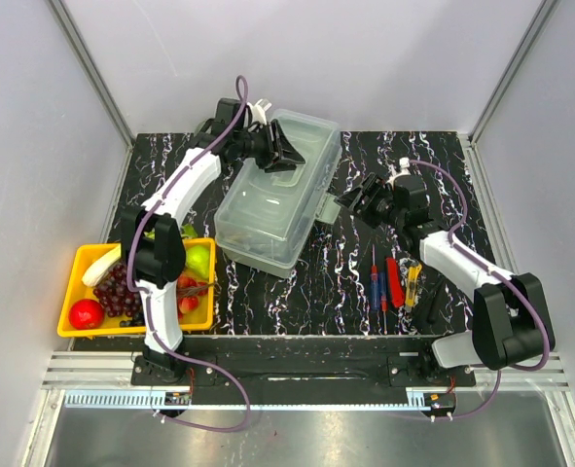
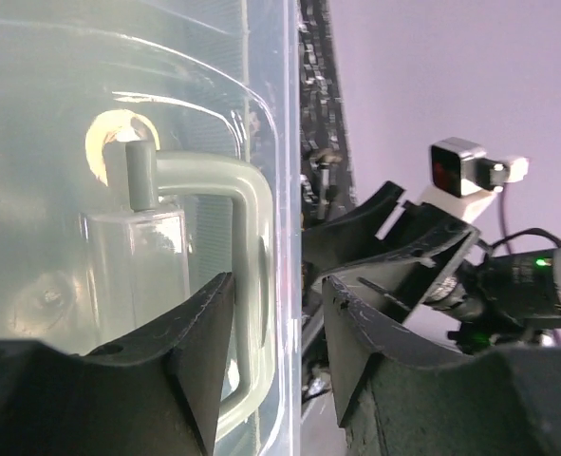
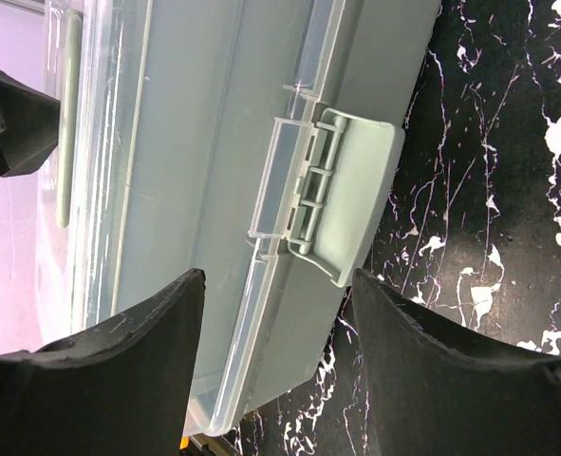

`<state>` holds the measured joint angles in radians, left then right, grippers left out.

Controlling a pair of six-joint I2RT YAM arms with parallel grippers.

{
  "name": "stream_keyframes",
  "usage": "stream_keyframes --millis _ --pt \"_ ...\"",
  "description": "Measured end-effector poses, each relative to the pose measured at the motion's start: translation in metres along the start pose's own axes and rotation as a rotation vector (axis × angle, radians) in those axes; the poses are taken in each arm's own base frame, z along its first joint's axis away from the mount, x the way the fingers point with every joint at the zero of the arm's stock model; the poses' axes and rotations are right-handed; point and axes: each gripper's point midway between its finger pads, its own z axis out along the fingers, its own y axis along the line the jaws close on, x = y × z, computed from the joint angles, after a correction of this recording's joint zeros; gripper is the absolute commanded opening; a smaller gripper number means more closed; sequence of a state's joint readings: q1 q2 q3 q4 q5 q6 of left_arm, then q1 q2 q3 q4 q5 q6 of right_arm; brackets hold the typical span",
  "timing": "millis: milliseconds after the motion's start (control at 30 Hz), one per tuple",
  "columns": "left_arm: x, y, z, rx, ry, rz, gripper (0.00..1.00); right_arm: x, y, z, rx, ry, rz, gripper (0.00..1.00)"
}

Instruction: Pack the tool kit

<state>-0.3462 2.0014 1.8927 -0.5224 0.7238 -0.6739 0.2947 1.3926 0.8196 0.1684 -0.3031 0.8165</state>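
Observation:
The tool kit's translucent grey-green toolbox (image 1: 277,190) lies closed in the middle of the table. My left gripper (image 1: 285,154) is at its far top. In the left wrist view that gripper (image 2: 278,285) straddles the lid's rim, one finger against the lid handle (image 2: 252,237) and the other off the box edge with a gap. My right gripper (image 1: 350,202) is at the box's right side, and in the right wrist view it (image 3: 278,280) stands open in front of the flipped-out front latch (image 3: 356,199). Small red, yellow and blue-handled tools (image 1: 394,282) lie on the table.
A yellow fruit tray (image 1: 73,292) with grapes, banana and an apple sits at the table's left front corner. Grey walls close the table in at the back and both sides. The right arm's gripper (image 2: 422,256) shows just beyond the box in the left wrist view.

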Motion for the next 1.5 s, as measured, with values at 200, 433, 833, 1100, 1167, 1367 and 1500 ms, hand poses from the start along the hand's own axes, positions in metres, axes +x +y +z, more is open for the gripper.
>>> stream_keyframes --millis 200,433,833,1100,1167,1367,1500 --pt "-0.005 -0.018 0.003 0.178 0.005 -0.094 0.44 -0.010 0.012 -0.001 -0.009 -0.006 -0.004 0.69" --pt "-0.011 -0.034 0.000 0.283 0.001 -0.135 0.44 -0.038 0.048 -0.004 -0.067 -0.055 -0.032 0.69" --pt "-0.011 -0.039 0.000 0.318 0.002 -0.134 0.45 -0.068 0.093 0.019 -0.157 -0.075 -0.036 0.68" --pt "-0.006 -0.031 0.001 0.286 0.012 -0.076 0.45 -0.062 0.086 0.045 -0.146 -0.042 0.011 0.56" --pt "-0.005 -0.029 0.001 0.278 0.014 -0.060 0.45 -0.063 0.086 0.049 -0.145 -0.040 0.015 0.53" --pt "0.000 -0.026 -0.001 0.248 0.032 -0.012 0.45 -0.056 0.091 0.052 -0.150 -0.023 0.010 0.42" --pt "0.004 -0.022 0.000 0.232 0.046 -0.007 0.47 -0.044 0.096 0.053 -0.156 0.002 0.005 0.42"
